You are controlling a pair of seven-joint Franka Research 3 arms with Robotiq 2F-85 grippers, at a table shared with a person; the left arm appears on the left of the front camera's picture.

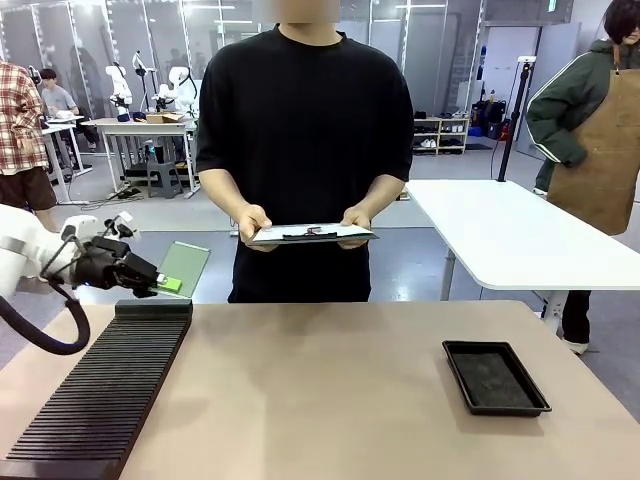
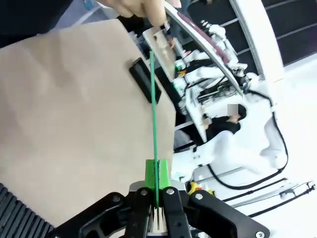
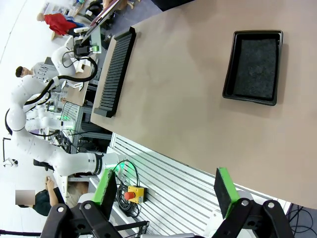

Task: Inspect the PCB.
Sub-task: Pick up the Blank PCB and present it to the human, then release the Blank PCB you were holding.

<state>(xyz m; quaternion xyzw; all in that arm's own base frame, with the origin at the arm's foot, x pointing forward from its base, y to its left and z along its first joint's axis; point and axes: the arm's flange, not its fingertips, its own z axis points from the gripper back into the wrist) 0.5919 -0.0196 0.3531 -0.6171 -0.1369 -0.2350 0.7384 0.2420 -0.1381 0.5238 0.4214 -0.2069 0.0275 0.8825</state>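
On the left, the left pincer (image 1: 158,281) is squeezed tight on one edge of the PCB (image 1: 186,264). It holds the green board up in the air, just past the far end of the black rack (image 1: 100,390), with its face toward the person (image 1: 300,150). In the middle, the person holds a clipboard (image 1: 312,234). On the right, a black tray (image 1: 495,378) lies on the table (image 1: 320,400). The right pincer (image 3: 165,186) is wide open and holds nothing. I think this is the racking step. Next, the board likely needs lowering into the far end of the black rack and letting go.
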